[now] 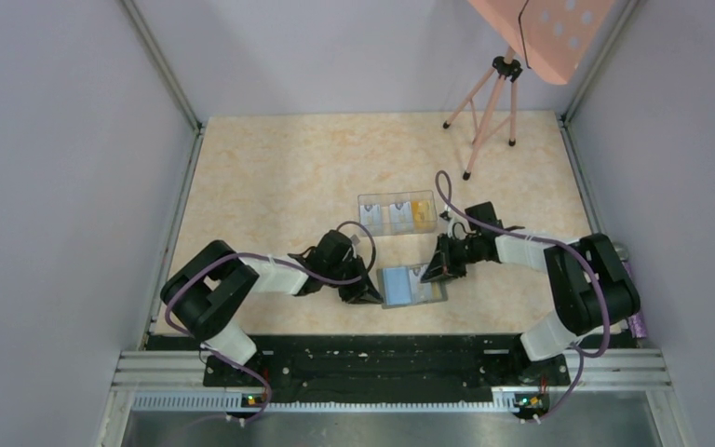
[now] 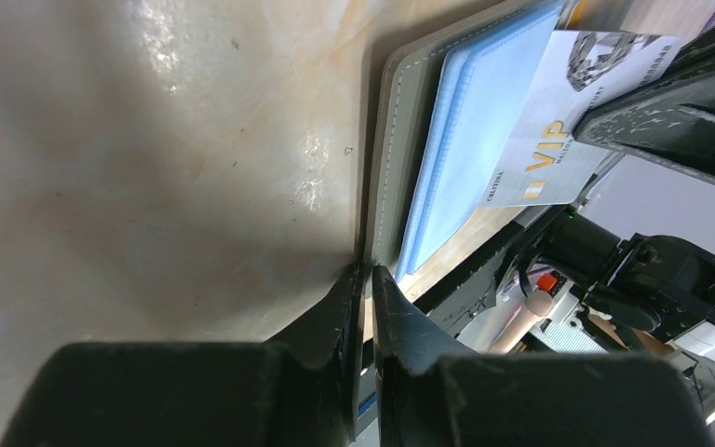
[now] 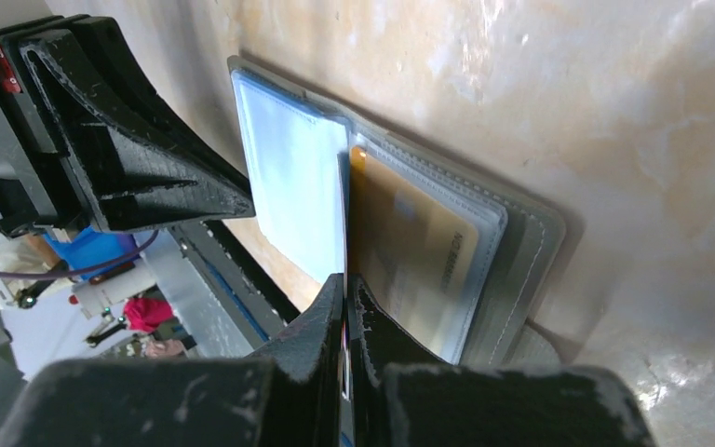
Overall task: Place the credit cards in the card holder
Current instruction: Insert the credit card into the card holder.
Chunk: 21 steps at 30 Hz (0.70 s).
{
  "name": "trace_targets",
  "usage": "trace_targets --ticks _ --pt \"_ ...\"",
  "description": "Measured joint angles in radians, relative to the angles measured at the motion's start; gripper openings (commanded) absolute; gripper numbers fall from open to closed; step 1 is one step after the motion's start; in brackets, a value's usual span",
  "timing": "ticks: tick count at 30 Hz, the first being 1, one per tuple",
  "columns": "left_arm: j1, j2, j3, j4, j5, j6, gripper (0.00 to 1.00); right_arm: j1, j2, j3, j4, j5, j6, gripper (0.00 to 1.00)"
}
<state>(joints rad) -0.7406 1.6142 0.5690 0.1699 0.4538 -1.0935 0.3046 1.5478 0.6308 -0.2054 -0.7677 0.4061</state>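
The card holder [image 1: 400,291] lies open near the table's front, grey outside and light blue inside [image 2: 484,130]. My left gripper [image 1: 369,292] is shut on its left grey edge [image 2: 370,272]. My right gripper [image 1: 436,269] is shut on a pale grey credit card marked VIP [image 2: 559,121] and holds it on edge over the holder's right half. In the right wrist view this card [image 3: 344,205] shows edge-on between my fingertips [image 3: 346,279]. An orange card [image 3: 410,242] sits in a slot of the holder [image 3: 526,251].
A clear three-compartment box [image 1: 397,213] stands just behind the holder, with pale cards in two compartments and an orange card [image 1: 421,211] at the right. A pink tripod [image 1: 489,102] stands at the back right under a pink board [image 1: 540,28].
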Motion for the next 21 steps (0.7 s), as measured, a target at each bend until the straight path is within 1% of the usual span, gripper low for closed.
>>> trace_targets --ticks 9,21 --pt "0.000 0.012 0.044 -0.078 0.000 0.042 0.11 0.000 0.039 0.042 -0.016 -0.018 -0.037 0.00" --pt "0.001 0.018 0.050 -0.086 0.006 0.048 0.09 0.028 0.040 0.042 0.010 -0.046 -0.036 0.00"
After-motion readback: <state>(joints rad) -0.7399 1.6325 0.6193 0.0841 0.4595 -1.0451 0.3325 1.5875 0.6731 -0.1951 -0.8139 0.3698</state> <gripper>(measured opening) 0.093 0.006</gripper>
